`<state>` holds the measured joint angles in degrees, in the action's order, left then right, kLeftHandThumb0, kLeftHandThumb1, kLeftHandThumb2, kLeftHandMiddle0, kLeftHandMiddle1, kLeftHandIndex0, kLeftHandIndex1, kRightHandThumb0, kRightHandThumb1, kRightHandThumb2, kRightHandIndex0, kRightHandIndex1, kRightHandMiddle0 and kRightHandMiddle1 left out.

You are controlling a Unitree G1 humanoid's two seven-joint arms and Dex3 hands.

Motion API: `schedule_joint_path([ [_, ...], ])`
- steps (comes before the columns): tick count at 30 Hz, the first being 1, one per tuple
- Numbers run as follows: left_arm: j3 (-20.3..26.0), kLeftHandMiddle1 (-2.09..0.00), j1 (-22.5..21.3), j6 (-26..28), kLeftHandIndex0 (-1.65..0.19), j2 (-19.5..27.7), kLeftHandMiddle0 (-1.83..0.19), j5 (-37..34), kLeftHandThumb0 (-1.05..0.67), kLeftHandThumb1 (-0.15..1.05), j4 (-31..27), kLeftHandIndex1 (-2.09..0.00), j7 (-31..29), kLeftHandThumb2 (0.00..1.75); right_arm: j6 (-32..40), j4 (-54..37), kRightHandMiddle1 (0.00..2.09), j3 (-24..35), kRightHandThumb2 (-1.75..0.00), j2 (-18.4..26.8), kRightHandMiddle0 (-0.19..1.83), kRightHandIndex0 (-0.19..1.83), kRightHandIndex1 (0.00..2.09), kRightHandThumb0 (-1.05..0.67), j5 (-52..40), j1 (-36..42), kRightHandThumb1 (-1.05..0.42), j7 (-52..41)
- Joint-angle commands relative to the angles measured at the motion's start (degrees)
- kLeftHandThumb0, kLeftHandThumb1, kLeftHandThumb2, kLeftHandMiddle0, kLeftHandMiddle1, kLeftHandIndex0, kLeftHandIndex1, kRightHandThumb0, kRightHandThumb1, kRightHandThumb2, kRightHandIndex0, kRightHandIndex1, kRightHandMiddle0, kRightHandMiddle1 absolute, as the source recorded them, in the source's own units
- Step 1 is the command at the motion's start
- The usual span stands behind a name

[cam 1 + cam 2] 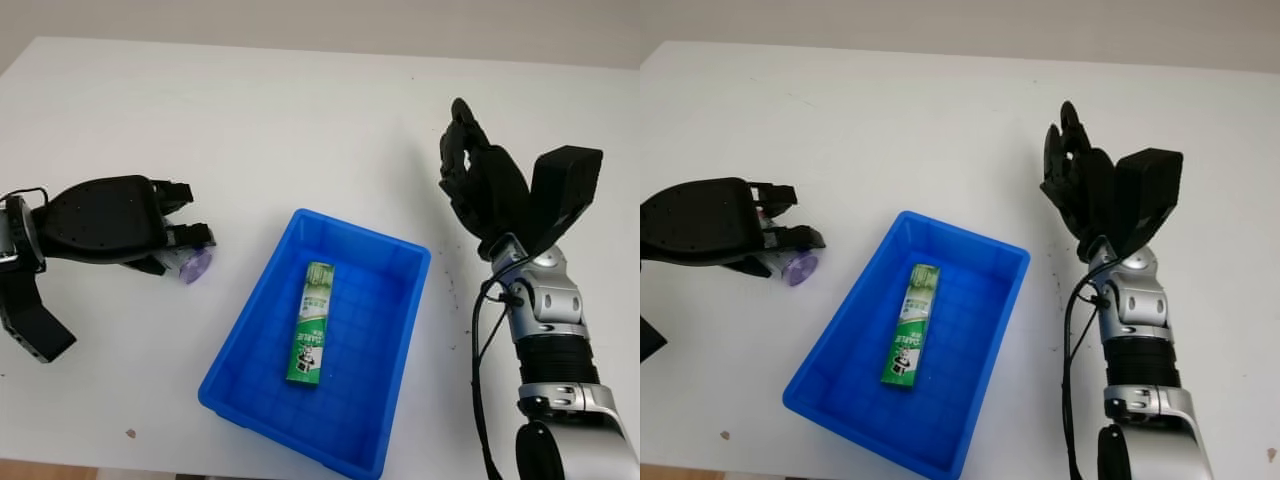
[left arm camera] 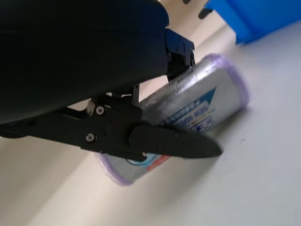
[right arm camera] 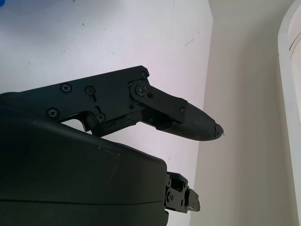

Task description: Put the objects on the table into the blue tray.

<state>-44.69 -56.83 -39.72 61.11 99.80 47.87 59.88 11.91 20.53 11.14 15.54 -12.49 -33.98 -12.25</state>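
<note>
My left hand [image 1: 120, 225], left of the blue tray [image 1: 405, 345], has its fingers [image 2: 174, 143] closed around 1 roll of plastic bags mid-body: probably light, stiff and slippery.

We see bare white tabletop [image 1: 300, 130] open all around the shallow blue plastic tray [image 1: 412, 300] in the middle. Inside the tray, a green toothpaste box [image 1: 313, 322] lies along the floor, with free room on both sides of it. To the tray's left, the black left hand [image 1: 150, 225] closes around a silver, purple-rimmed roll of plastic bags lying on the table. The open right hand [image 1: 480, 180] stands raised to the tray's right.
</note>
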Motion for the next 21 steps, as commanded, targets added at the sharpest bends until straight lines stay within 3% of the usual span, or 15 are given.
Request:
schedule_joint_path([
  [1,-2.9,-2.09,-0.9,2.4,-0.22,-0.6,-0.76,1.1,-0.44,1.05,2.4,-2.09,-0.2,0.33,0.4,-1.4,0.0,0.5,-0.75,0.1,-0.19,-0.19,0.0,-0.58,-0.4,0.7,-1.05,0.1],
  [6,-4.6,-2.09,-3.1,4.2,-0.14,-1.4,-0.83,-1.1,-0.47,1.05,4.7,-2.09,2.0,0.45,-0.1,-0.4,0.0,0.3,-0.73,0.0,-0.19,-0.19,0.0,-0.6,0.2,0.8,-1.05,0.2],
  [11,-2.8,-2.09,-6.1,3.1,-0.28,-1.7,-0.77,-6.6,-0.46,1.05,4.2,-2.09,1.8,0.46,-0.4,0.5,0.0,-0.1,-0.71,0.1,-0.19,-0.19,0.0,-0.63,0.7,0.4,-1.05,-0.1],
  [15,0.7,-2.09,-8.9,-0.6,-0.06,-2.3,-0.62,-14.8,-0.45,1.05,4.3,-2.09,0.3,0.41,-0.4,0.9,0.0,0.1,-0.72,-0.2,-0.19,-0.19,0.0,-0.61,0.1,0.1,-1.05,-0.7],
  [19,9.4,-2.09,-9.5,-8.7,-0.21,-3.8,-0.57,-32.1,-0.47,1.05,2.6,-2.09,-10.2,0.36,-0.6,0.9,0.0,-0.1,-0.75,-0.2,-0.19,-0.19,0.0,-0.59,0.3,0.0,-1.05,-0.9],
  [21,14.4,-2.09,-8.4,-12.7,-0.29,-5.1,-0.59,-44.3,-0.49,1.05,0.8,-2.09,-20.0,0.36,-0.3,0.5,0.0,-0.2,-0.75,-0.2,-0.19,-0.19,0.0,-0.59,0.4,0.2,-1.05,-0.9],
])
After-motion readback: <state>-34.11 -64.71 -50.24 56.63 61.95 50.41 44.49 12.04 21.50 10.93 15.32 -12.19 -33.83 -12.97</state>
